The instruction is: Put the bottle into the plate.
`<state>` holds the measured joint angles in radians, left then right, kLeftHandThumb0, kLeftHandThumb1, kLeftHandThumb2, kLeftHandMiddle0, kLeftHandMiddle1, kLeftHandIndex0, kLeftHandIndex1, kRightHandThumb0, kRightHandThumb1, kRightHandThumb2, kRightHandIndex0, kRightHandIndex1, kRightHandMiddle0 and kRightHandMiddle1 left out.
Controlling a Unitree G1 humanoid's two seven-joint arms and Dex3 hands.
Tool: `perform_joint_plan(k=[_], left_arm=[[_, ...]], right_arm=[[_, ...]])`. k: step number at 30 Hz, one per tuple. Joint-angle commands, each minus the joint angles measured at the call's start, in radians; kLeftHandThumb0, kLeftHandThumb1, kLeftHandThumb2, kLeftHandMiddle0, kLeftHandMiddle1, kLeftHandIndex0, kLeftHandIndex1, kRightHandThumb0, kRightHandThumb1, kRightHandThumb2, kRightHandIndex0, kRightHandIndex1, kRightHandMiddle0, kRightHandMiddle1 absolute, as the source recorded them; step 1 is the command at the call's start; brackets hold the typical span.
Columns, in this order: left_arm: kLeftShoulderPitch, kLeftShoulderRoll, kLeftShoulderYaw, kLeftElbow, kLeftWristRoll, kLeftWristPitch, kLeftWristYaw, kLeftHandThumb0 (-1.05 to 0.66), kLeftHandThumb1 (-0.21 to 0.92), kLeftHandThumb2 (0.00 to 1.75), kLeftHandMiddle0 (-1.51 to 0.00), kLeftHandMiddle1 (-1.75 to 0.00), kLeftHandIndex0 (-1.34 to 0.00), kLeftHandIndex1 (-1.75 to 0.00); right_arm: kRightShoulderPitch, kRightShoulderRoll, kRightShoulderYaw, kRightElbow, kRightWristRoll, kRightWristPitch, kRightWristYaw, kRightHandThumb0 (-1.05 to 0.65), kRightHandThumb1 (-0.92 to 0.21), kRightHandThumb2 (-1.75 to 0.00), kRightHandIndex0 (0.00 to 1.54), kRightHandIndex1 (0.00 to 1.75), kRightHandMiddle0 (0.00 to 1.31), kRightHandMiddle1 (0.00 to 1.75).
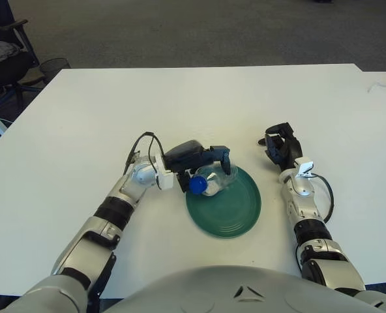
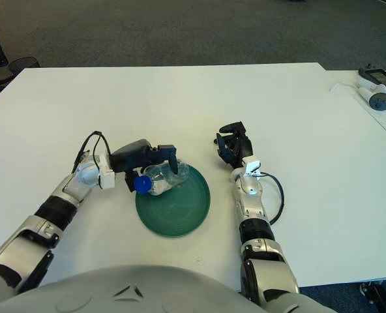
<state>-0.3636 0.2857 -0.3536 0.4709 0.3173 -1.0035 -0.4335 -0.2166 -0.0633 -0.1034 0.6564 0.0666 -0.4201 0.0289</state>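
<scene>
A wide white bench (image 1: pixel 199 104) fills most of both views, with grey carpet beyond its far edge. At the far left, off the bench, stands a dark office chair (image 1: pixel 4 59) with a round wire bin (image 1: pixel 55 65) beside it. At the far right edge of the bench lie small white and dark devices (image 2: pixel 375 85), too small to make out.

Near the robot, at the middle of the bench, sits a round dark green plate (image 1: pixel 227 203) with ridged rings inside it.

The left arm reaches in from the lower left, and the left robot hand (image 1: pixel 203 163) sits at the plate's far-left rim. Its dark fingers (image 1: pixel 224 158) are clenched around a crumpled clear plastic bottle (image 1: pixel 212 180) with a blue cap (image 1: pixel 197 185). The bottle lies on its side with its body over the plate's far-left edge, while the cap end points to the left and pokes out just past the rim. Whether the bottle touches the plate surface cannot be told.

The right robot hand (image 1: pixel 282 149) shows on the bench to the right of the plate, apart from it, its dark fingers curled in and grasping nothing. A black cable (image 1: pixel 325 189) loops beside its wrist.
</scene>
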Motion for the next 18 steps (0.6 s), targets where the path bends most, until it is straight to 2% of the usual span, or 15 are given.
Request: perform_joint_plan(k=[1, 7, 13, 15, 18], left_arm=[[-0.032, 0.005, -0.005, 0.042, 0.052, -0.052, 0.044, -0.12, 0.18, 1.42, -1.33, -1.75, -1.1, -1.75], [-0.044, 0.022, -0.007, 0.061, 0.116, -0.086, 0.089, -0.12, 0.16, 1.45, -1.32, -1.75, -1.11, -1.75], [-0.047, 0.032, 0.018, 0.05, 0.282, -0.095, 0.235, -0.11, 0.14, 1.47, -1.31, -1.75, -1.12, -1.75], [-0.047, 0.031, 0.015, 0.054, 0.29, -0.088, 0.257, -0.11, 0.14, 1.47, -1.3, -1.75, -1.12, -1.75], [-0.017, 0.04, 0.02, 0.0, 0.225, -0.037, 0.233, -0.1, 0.15, 1.47, -1.29, -1.75, -1.1, -1.75]], right_arm=[[0.098, 0.037, 0.015, 0.068, -0.007, 0.093, -0.003, -0.01, -0.9, -0.48, 0.33, 1.46, 0.16, 1.75], [0.101, 0.039, 0.016, 0.065, -0.01, 0.092, -0.01, -0.01, -0.9, -0.48, 0.33, 1.47, 0.16, 1.75], [0.105, 0.045, 0.014, 0.058, -0.005, 0.096, -0.015, -0.01, -0.89, -0.49, 0.32, 1.48, 0.16, 1.75], [0.107, 0.046, 0.015, 0.056, -0.007, 0.095, -0.018, -0.01, -0.89, -0.49, 0.32, 1.48, 0.16, 1.75], [0.108, 0.047, 0.015, 0.052, -0.005, 0.098, -0.017, -0.01, -0.89, -0.49, 0.32, 1.48, 0.16, 1.75]])
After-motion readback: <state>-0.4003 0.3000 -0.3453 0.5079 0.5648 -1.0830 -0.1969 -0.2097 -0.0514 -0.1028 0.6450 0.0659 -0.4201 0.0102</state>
